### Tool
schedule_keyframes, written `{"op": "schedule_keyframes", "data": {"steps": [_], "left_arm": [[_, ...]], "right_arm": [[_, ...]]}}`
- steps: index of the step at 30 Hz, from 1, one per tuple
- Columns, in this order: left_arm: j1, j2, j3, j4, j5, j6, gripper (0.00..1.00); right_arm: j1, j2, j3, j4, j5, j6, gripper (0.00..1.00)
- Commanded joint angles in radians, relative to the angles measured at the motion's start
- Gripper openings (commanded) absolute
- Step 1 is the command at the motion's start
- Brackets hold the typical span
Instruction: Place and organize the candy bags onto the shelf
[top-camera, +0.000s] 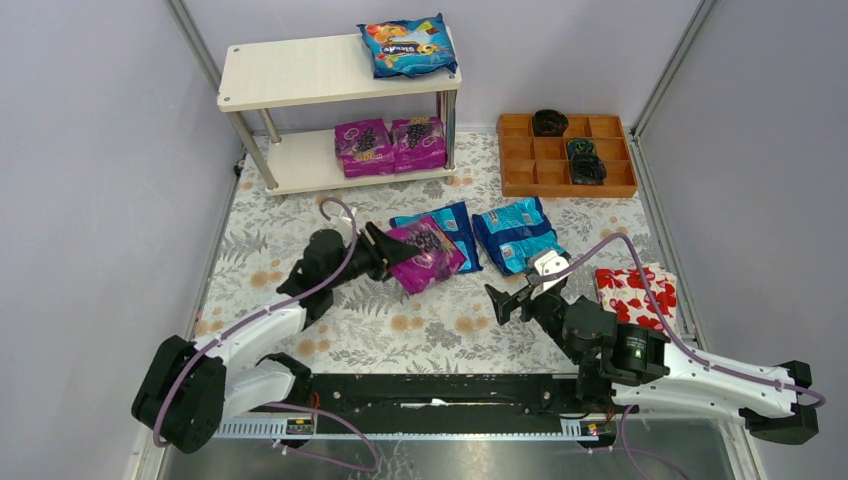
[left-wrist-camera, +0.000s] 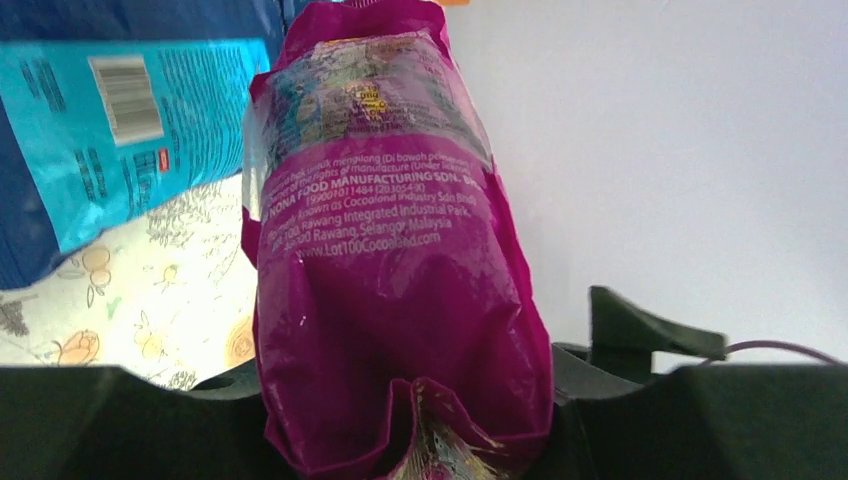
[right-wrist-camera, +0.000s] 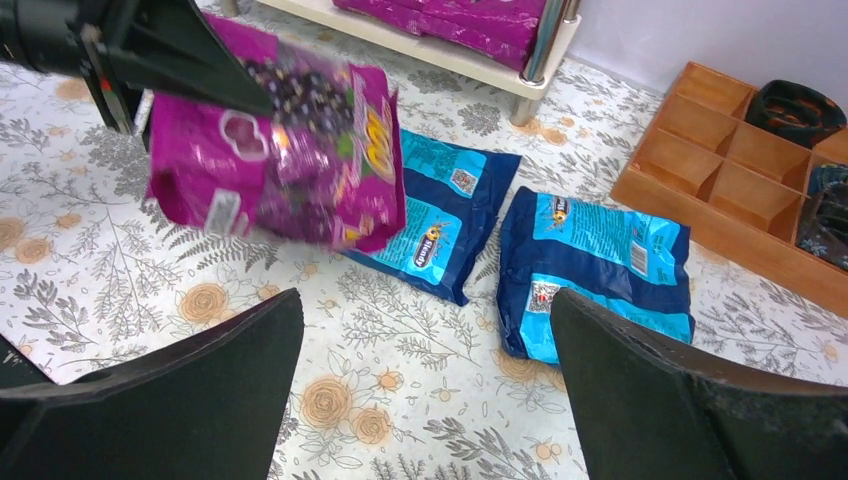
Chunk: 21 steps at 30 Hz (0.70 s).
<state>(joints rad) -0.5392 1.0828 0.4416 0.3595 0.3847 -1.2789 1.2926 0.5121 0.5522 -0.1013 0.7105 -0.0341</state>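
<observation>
1. The left fingers (top-camera: 388, 252) are closed part-way, clamping one end of the held purple grape bag (top-camera: 430, 255). The left wrist view shows its crimped seam bunched between them, with the printed back of the bag facing that camera.
2. This bag sticks out from the fingers over the floral desk (top-camera: 400, 330), in front of the shelf (top-camera: 310, 72) and well apart from it. In the right wrist view it looks raised off the cloth and is slightly blurred. From above it overlaps the near-left edge of the left blue bag (top-camera: 455, 222).
3. The right fingers (right-wrist-camera: 190, 395) are spread wide with nothing between them. They are high over the desk, near the right blue bag (top-camera: 515, 232) but not touching it.
4. The two loose blue bags lie flat on the desk just beside each other, back side up with their barcodes showing.
5. On the shelf, the top blue bag (top-camera: 408, 45) lies face up at the right end of the upper board.
6. On the lower board, the left shelved purple bag (top-camera: 363, 148) and the right shelved purple bag (top-camera: 418, 143) lie side by side, touching, on the right half.
7. A wooden compartment tray (top-camera: 560, 189) sits to the right of the shelf with dark items in several compartments.
8. A white packet with red flowers (top-camera: 635, 290) lies at the desk's right edge, just beside the right arm.
</observation>
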Motion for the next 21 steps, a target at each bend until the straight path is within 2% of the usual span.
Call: {"op": "schedule_keyframes", "data": {"steps": [1, 6, 12, 16, 21], "left_arm": [[0.123, -0.047, 0.086, 0.195, 0.181, -0.055, 0.48], [0.382, -0.074, 0.122, 0.232, 0.243, -0.08, 0.48], [0.636, -0.023, 0.174, 0.341, 0.178, -0.148, 0.48], [0.709, 0.059, 0.207, 0.414, 0.119, -0.149, 0.48], [0.72, 0.164, 0.215, 0.519, -0.028, -0.116, 0.47]], "right_arm": [[-0.004, -0.018, 0.001, -0.032, 0.056, 0.011, 1.0], [-0.005, -0.024, -0.003, -0.055, 0.055, 0.028, 1.0], [-0.004, -0.027, 0.002, -0.059, 0.05, 0.016, 1.0], [-0.004, -0.036, 0.022, -0.087, 0.051, 0.002, 1.0], [-0.003, -0.071, 0.018, -0.105, 0.061, 0.007, 1.0]]}}
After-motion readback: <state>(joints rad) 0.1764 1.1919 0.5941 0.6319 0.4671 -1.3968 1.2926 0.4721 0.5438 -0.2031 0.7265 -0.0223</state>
